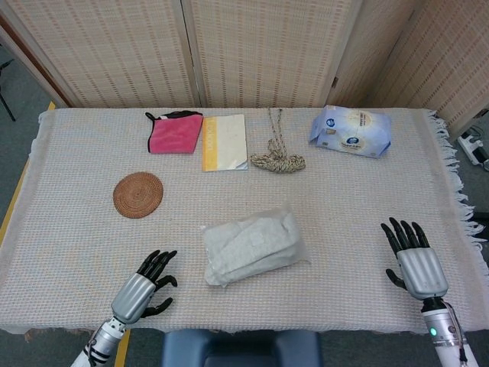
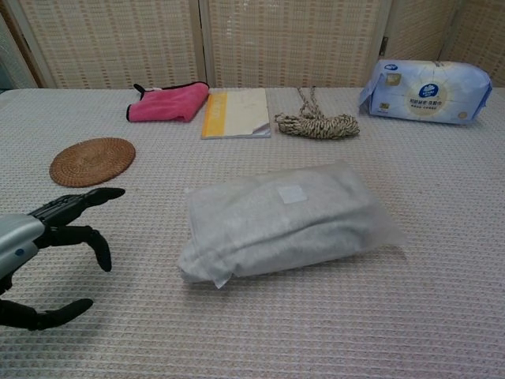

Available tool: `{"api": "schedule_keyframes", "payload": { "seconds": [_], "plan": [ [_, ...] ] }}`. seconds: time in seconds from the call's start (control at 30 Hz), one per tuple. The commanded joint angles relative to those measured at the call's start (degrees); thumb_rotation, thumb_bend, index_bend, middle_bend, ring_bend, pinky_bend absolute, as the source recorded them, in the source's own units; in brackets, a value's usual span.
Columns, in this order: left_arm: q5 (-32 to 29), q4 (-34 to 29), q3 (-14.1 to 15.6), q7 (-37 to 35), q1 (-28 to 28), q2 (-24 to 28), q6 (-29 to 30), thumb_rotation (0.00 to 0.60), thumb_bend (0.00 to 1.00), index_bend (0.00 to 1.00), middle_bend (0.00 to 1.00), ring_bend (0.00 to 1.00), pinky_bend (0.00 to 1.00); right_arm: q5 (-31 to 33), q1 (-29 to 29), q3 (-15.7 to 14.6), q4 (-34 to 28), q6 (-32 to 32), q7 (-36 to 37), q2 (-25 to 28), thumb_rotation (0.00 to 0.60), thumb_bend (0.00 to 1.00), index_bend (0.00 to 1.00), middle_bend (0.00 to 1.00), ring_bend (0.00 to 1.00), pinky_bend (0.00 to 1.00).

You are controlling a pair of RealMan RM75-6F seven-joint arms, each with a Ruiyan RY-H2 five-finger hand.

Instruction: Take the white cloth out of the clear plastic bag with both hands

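Observation:
The clear plastic bag [image 1: 253,245] [image 2: 286,221] lies in the middle of the table with the folded white cloth inside it. My left hand [image 1: 142,287] [image 2: 46,245] hovers at the front left, a short way left of the bag, fingers apart and holding nothing. My right hand [image 1: 413,258] stays near the front right corner, fingers spread and pointing away from me, well clear of the bag. The chest view does not show the right hand.
At the back lie a pink cloth [image 1: 175,131], a yellow-edged booklet [image 1: 225,142], a coil of rope [image 1: 278,160] and a blue tissue pack [image 1: 351,131]. A round woven coaster [image 1: 138,194] sits left of centre. A pale woven cloth [image 1: 359,214] covers the table.

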Motion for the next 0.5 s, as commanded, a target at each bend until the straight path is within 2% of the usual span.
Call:
{"api": "schedule_keyframes", "payload": {
  "seconds": [0.03, 0.27, 0.5],
  "plan": [
    [0.3, 2.3, -0.6, 2.2, -1.2, -4.0, 0.1, 0.6, 0.41, 0.46, 0.03, 0.0, 0.0, 0.0, 0.0, 0.0, 0.0, -0.1, 0.0, 0.0, 0.6, 0.18, 0.0, 0.0, 0.0, 0.0],
    [0.9, 3.2, -0.7, 1.4, -2.8, -7.0, 1.1, 0.6, 0.43, 0.46, 0.03, 0.0, 0.0, 0.6, 0.4, 0.0, -0.1, -1.0, 0.2, 0.2, 0.6, 0.18, 0.0, 0.0, 0.0, 0.0],
    [0.6, 4.2, -0.5, 2.4, -4.3, -9.9, -0.1, 0.6, 0.36, 0.45, 0.03, 0.0, 0.0, 1.0, 0.5, 0.0, -0.3, -1.4, -0.1, 0.2, 0.6, 0.18, 0.0, 0.0, 0.0, 0.0]
  ]
}}
